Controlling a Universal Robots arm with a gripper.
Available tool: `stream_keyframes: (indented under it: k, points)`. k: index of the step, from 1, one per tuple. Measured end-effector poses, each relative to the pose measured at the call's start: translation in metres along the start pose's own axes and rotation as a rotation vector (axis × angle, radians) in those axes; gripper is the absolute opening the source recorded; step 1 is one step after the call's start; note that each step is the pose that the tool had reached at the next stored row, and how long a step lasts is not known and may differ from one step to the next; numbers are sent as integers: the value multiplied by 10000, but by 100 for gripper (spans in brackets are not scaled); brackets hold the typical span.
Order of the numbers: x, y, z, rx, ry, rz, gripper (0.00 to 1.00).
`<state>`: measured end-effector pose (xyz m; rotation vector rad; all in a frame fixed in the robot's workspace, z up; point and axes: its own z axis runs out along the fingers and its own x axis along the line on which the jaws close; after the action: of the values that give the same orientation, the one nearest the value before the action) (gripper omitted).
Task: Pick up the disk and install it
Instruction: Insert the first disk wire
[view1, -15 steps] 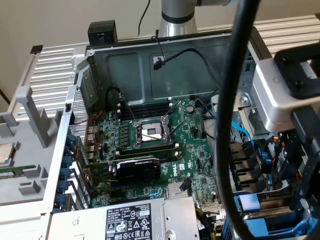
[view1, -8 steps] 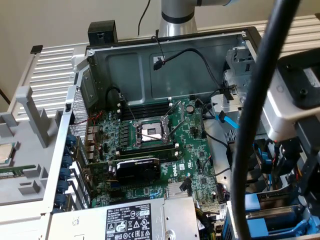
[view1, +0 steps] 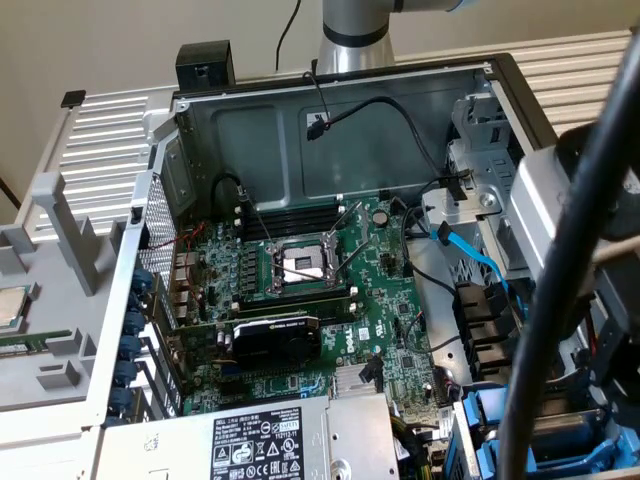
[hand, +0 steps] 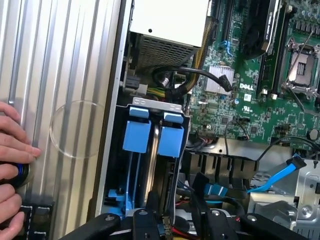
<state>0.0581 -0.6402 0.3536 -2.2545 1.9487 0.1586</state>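
Blue-framed disk (hand: 159, 165) in drive bay (hand: 155, 103) (hand (hand: 176, 226) close by).

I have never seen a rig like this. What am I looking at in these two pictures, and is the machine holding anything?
One robot arm is working on an open computer case. The exterior view comes from a camera off the arm and looks into the case at the green motherboard, grey power supply and blue cable. The wrist view comes from a camera on the arm. It shows the black end effector close to the blue disk carriers, which stand on edge in the bay. The end effector is not gripping one. A person's hand rests on the ribbed metal surface.
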Motion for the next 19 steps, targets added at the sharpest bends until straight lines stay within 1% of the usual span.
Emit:
stream_keyframes:
  k: [4, 8, 11, 13, 14, 16, 18, 19]
  points:
    - [23, 3, 26, -26, -119, -120, 40]
    - [59, 4, 49, -44, -294, -167, 40]
    - [84, -9, 46, -31, -413, -192, 40]
    - [98, -19, 46, -39, -465, -208, 40]
    - [101, -23, 48, -53, -486, -226, 40]
    - [103, -32, 50, -88, -515, -319, 40]
    - [106, -43, 52, -111, -552, -427, 40]
    - [111, -49, 52, -121, -560, -455, 40]
